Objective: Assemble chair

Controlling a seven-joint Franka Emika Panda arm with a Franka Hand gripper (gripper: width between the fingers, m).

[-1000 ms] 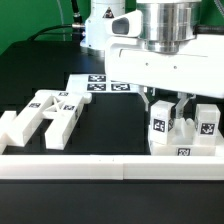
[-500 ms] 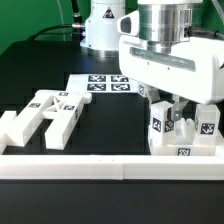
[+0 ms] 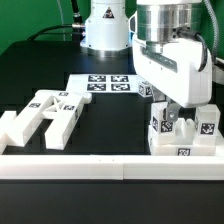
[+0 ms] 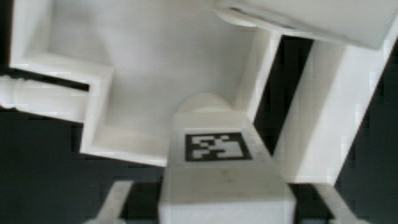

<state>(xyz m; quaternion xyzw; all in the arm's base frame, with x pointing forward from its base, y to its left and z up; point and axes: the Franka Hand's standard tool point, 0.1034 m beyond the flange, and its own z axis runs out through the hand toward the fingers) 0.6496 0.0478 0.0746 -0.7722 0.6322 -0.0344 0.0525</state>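
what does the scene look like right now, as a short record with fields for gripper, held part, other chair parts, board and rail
gripper: gripper lowered among the chair parts at the exterior view's right, shut on a tagged piece
held part: tag faces the wrist camera
right group: upright tagged pieces, one in the gripper and one to its right, close to the rail
left group: loose pieces lying flat at the exterior view's left
board: marker board flat on the table, behind the parts
rail: long white rail along the near edge
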